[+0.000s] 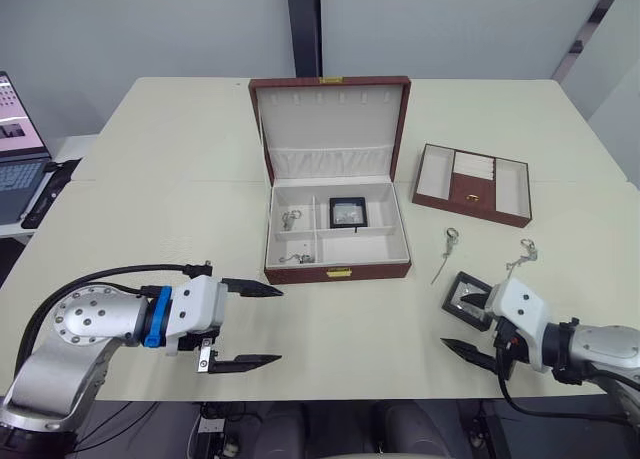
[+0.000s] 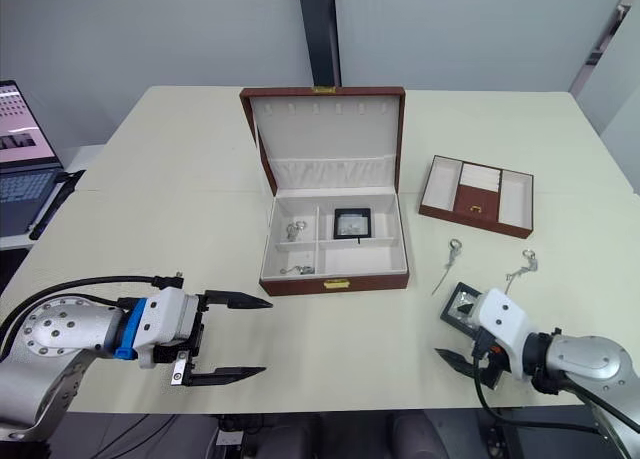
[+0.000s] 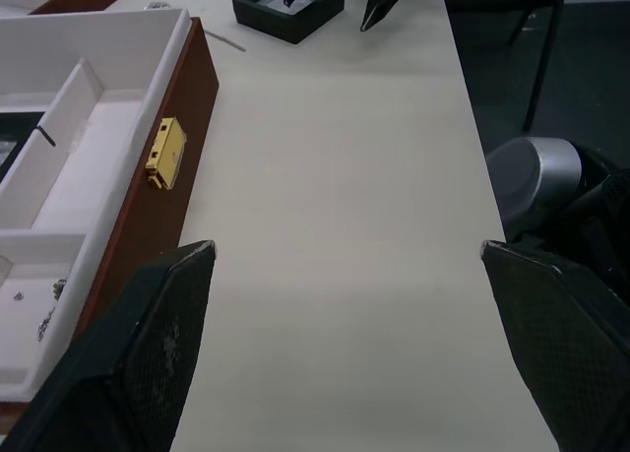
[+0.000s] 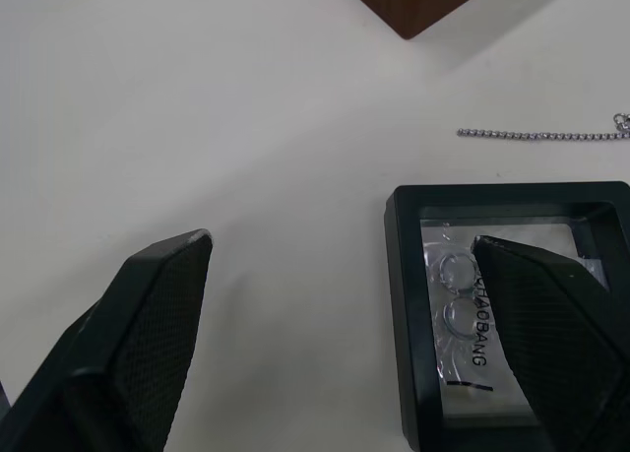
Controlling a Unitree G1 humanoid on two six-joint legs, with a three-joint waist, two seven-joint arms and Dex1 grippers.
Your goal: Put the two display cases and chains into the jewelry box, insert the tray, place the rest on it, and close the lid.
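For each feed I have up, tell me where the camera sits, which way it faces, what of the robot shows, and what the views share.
Left and right eye views: on the head, facing forward and down over the table; both arms show, with the open jewelry box ahead.
Left wrist view: along the open left tool, toward the box front and gold clasp.
Right wrist view: along the open right tool, down at a display case and a chain.
Shared: that display case appears in all views.
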